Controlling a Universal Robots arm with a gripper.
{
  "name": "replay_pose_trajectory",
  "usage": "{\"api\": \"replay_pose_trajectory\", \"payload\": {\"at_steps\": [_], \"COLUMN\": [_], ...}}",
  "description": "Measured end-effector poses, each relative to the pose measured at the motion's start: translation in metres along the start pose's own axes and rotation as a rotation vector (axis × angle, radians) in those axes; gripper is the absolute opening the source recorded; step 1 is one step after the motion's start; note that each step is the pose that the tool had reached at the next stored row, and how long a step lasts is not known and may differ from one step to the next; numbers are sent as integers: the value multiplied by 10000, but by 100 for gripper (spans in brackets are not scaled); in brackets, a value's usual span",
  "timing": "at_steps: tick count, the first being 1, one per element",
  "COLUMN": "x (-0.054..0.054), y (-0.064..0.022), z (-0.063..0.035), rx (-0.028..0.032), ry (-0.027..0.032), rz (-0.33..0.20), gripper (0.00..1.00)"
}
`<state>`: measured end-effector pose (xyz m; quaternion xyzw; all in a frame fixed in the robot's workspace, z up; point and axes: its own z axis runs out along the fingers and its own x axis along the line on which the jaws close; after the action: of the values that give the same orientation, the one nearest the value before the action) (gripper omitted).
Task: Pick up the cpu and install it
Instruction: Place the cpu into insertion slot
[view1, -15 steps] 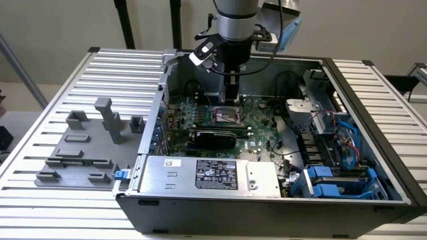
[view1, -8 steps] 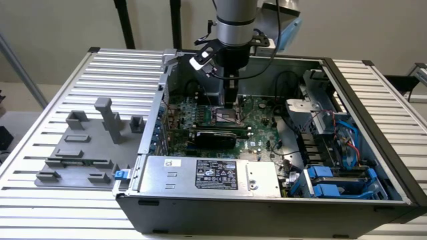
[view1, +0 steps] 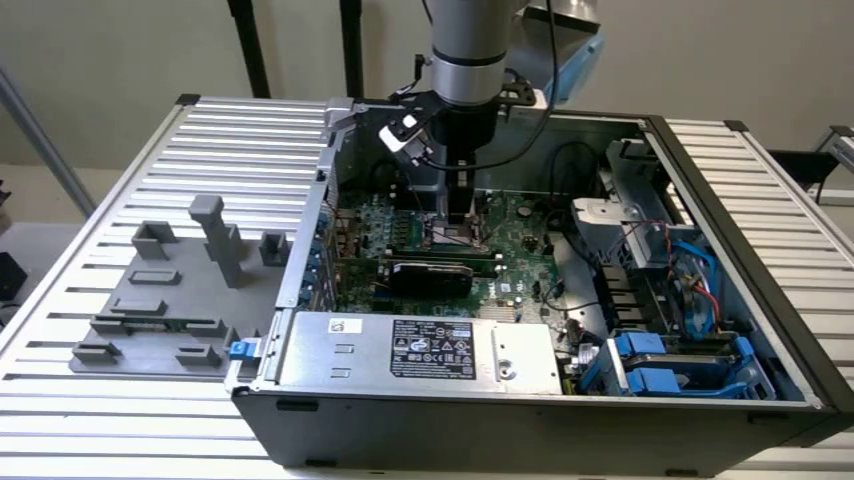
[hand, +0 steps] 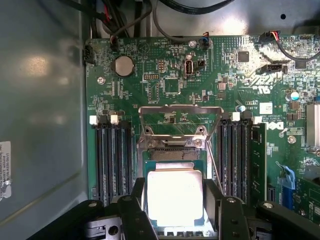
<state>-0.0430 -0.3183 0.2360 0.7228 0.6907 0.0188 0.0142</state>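
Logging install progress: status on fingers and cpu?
Fingers closed on cpu sides. Cpu low over open socket. No obstruction seen between them.

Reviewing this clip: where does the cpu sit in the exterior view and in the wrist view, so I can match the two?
Wrist view: the cpu is the bright square between the fingers of the gripper, over the socket.
Exterior view: under the gripper's tip, inside the computer case; too small to tell apart there.
Shared landmark: the green motherboard.
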Motion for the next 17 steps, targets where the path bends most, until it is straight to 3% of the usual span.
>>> {"api": "replay_pose_trajectory", "payload": {"at_steps": [17], "x": [-41], "y": [-19], "z": [308], "rx": [-88], "ry": [-4], "rz": [-2], "gripper": [55]}}
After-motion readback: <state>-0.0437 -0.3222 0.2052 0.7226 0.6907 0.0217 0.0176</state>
